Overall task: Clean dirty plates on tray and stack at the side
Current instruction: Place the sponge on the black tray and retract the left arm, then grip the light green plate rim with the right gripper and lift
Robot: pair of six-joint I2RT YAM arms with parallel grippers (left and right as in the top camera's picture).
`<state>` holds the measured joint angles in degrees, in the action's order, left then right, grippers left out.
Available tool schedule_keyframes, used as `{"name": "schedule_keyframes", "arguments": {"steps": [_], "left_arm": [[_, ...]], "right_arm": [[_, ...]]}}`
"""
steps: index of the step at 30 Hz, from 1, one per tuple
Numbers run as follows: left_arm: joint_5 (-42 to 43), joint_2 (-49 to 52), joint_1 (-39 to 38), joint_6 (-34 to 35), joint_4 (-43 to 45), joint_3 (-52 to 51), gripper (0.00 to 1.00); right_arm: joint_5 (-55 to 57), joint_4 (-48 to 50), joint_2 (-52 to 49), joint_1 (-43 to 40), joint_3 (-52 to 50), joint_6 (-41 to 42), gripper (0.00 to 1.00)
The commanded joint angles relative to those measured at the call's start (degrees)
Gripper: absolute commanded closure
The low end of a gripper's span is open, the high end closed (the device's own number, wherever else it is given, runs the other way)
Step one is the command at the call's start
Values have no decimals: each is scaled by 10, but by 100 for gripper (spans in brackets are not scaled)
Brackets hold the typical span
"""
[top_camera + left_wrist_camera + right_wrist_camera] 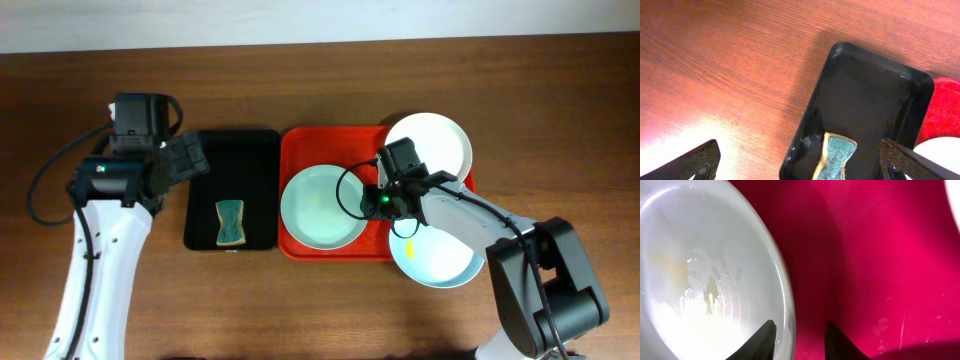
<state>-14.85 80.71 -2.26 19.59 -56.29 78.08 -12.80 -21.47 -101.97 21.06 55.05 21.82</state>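
Straddles the pale green plate's (705, 270) rim with the right pincer (800, 337) released, gripping nothing. Finds that plate flat on the red tray (880, 255), with the white plate (430, 140) and pale blue plate (440, 262) alongside. Holds the left pincer (190, 157) spread wide above the table beside the black tray (250, 150). Probably cleaning stage: next, clamp the rim and fetch the sponge.

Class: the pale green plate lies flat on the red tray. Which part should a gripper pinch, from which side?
The pale green plate is too wide to span, so pinch its thin upturned rim on the right arm's side, from above: one finger inside, one outside over bare red tray. The right gripper hovers there.
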Motion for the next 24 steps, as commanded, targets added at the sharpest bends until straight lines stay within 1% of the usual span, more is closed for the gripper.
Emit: {"name": "schedule_keyframes", "arguments": {"steps": [1, 2, 3, 4, 14, 20, 24], "left_arm": [[-10, 2, 2, 10, 0, -2, 1], [-10, 2, 2, 10, 0, -2, 1], [-10, 2, 2, 10, 0, -2, 1], [-10, 2, 2, 10, 0, -2, 1], [-10, 2, 2, 10, 0, -2, 1], [-10, 2, 2, 10, 0, -2, 1], [-10, 2, 2, 10, 0, -2, 1]], "right_arm": [[-1, 2, -6, 4, -4, -4, 71], [-1, 6, -6, 4, -4, -4, 84], [-1, 7, -6, 4, -4, -4, 93], [-1, 8, -6, 4, -4, -4, 96], [-10, 2, -1, -6, -2, -4, 96], [-93, -52, 33, -43, 25, -4, 96], [-97, -95, 60, -56, 48, -4, 96]]}}
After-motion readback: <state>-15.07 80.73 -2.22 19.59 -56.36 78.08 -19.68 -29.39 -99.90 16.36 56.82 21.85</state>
